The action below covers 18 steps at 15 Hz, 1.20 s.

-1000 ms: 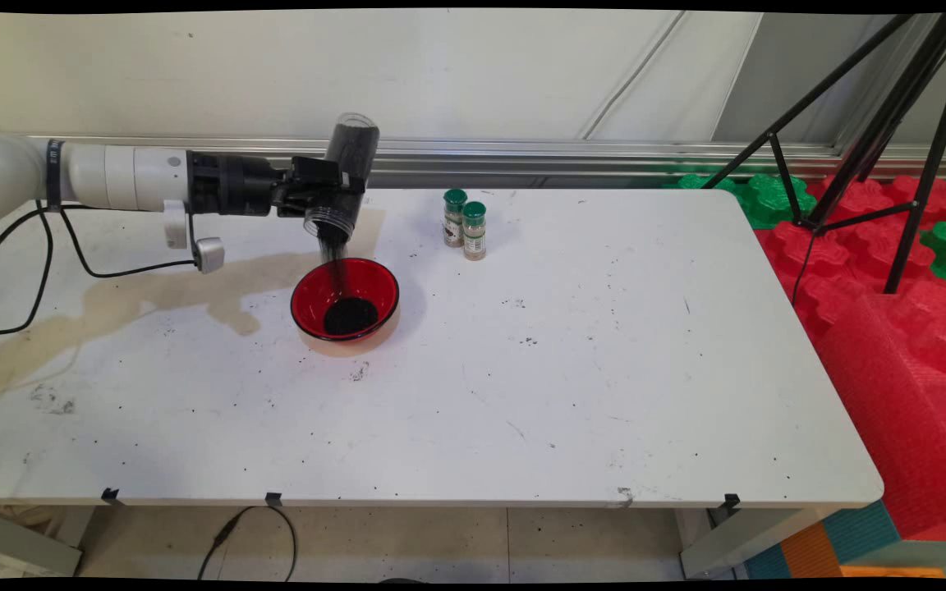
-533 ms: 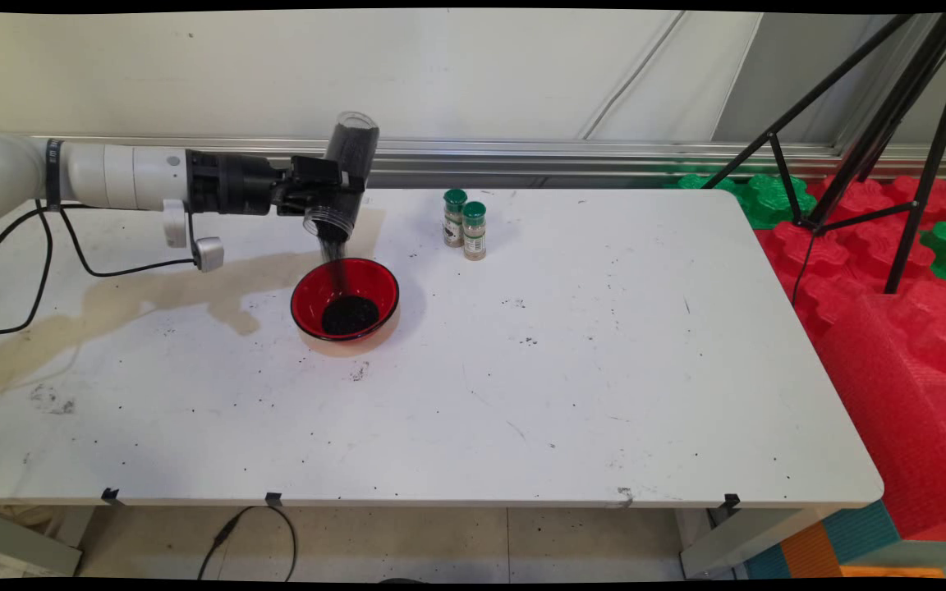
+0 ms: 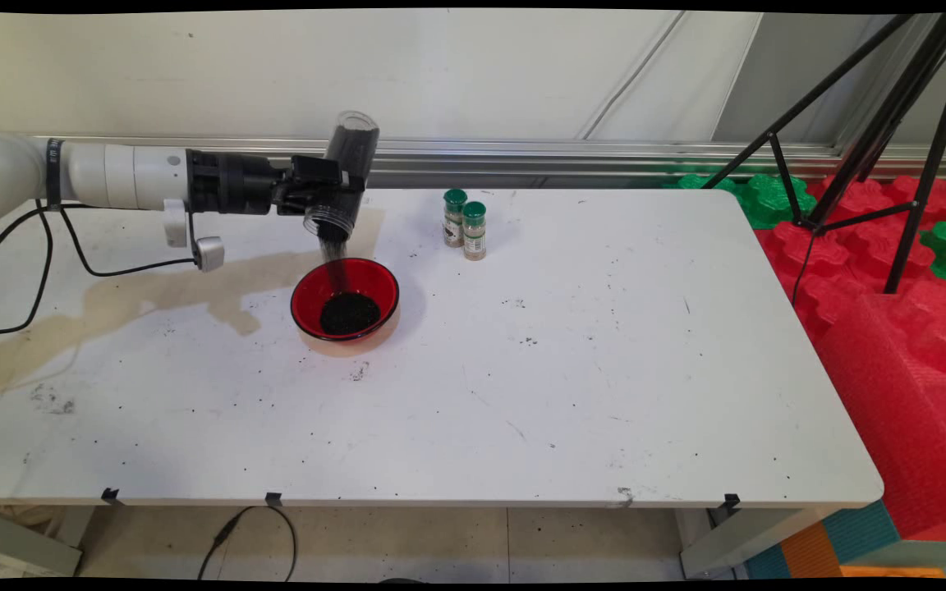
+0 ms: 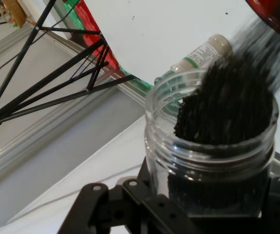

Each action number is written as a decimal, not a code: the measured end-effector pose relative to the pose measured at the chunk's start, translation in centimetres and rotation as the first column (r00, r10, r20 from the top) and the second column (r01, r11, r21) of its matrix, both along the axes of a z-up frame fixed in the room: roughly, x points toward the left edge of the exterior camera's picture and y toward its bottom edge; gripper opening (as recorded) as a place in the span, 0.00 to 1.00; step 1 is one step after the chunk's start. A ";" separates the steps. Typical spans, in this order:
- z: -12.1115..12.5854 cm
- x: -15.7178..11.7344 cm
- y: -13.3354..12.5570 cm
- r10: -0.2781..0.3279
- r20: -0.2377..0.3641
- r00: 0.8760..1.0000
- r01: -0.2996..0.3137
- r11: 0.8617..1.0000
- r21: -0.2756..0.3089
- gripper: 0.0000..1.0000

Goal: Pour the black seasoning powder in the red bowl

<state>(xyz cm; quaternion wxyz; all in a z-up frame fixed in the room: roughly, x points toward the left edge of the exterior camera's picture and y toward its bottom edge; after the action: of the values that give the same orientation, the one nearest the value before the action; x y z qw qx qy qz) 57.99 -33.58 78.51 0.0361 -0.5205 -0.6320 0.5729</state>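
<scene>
Arm reaches in level from left, gripper (image 3: 333, 190) clenched on clear jar (image 3: 345, 174) — jar tipped mouth-down, black grains (image 4: 227, 105) streaming out. Just below: red bowl (image 3: 345, 299) w/ dark pile. Further right, two green-capped spice bottles (image 3: 465, 223) standing on white table (image 3: 604, 369).

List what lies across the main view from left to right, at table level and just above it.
Gripper holding the clear jar → red bowl just below its mouth → two green-capped spice bottles → black tripod over the red and green foam blocks.
</scene>
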 end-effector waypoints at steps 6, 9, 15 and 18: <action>0.0 0.1 -0.1 0.013 -0.015 1.000 -0.013 1.000 0.019 0.00; 0.0 0.2 -0.2 0.025 -0.034 0.999 -0.023 0.999 0.042 0.00; 0.1 0.4 -0.4 0.066 -0.106 0.992 -0.052 0.990 0.129 0.00; 0.2 0.4 -0.5 0.092 -0.148 0.985 -0.064 0.981 0.182 0.00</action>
<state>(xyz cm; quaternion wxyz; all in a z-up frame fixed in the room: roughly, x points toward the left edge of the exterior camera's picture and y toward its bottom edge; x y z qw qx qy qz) 58.41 -34.09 78.72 0.1088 -0.4437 -0.6954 0.5547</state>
